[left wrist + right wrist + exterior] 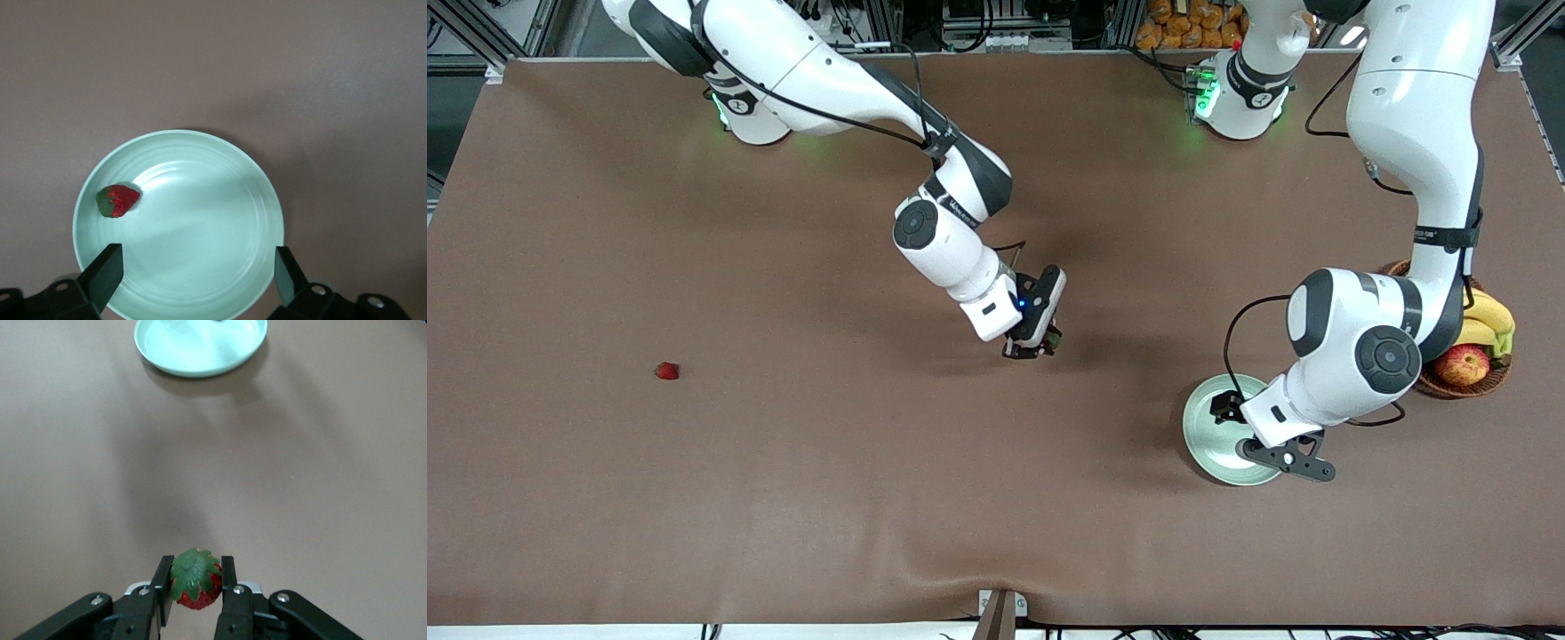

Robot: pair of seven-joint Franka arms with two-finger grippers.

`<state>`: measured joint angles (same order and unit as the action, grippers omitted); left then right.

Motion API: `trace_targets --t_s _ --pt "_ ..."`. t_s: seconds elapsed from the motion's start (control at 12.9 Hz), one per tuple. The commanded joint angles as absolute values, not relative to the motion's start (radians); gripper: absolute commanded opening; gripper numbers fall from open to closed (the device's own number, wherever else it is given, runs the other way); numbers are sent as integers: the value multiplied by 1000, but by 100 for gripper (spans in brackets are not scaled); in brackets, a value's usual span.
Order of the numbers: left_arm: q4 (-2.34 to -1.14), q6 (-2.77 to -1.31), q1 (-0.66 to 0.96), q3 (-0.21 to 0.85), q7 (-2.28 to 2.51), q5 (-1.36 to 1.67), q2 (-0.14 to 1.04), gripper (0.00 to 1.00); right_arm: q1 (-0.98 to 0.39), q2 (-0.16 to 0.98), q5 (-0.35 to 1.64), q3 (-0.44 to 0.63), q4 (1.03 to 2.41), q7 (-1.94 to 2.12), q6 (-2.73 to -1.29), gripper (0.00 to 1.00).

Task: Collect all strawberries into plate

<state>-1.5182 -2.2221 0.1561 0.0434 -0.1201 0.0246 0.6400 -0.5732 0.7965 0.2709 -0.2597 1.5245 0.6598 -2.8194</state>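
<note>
My right gripper (1039, 345) (193, 579) hangs over the middle of the table, shut on a red strawberry (195, 587) (1055, 339) with its green cap showing between the fingers. The mint-green plate (1208, 428) (200, 200) (200, 350) lies toward the left arm's end. My left gripper (1285, 458) (198, 267) hovers over the plate, open and holding nothing. One strawberry (118, 200) lies in the plate near its rim; the left arm hides it in the front view. Another strawberry (666, 371) lies on the table toward the right arm's end.
A brown wicker basket (1449, 389) with an apple (1463, 364) and bananas (1489, 318) stands beside the plate, partly under the left arm. The brown table cloth (827, 489) spreads wide between the plate and the loose strawberry.
</note>
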Motion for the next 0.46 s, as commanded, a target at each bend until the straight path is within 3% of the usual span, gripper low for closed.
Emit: trace_targets --t_s 0.0,0.39 --pt "-1528 -2189 184 51 -39 38 608 100 -569 850 281 -259 1513 683 -2929 8" --pt "-1529 -2183 225 55 57 38 606 100 -561 873 278 -259 1526 698 -2956 15"
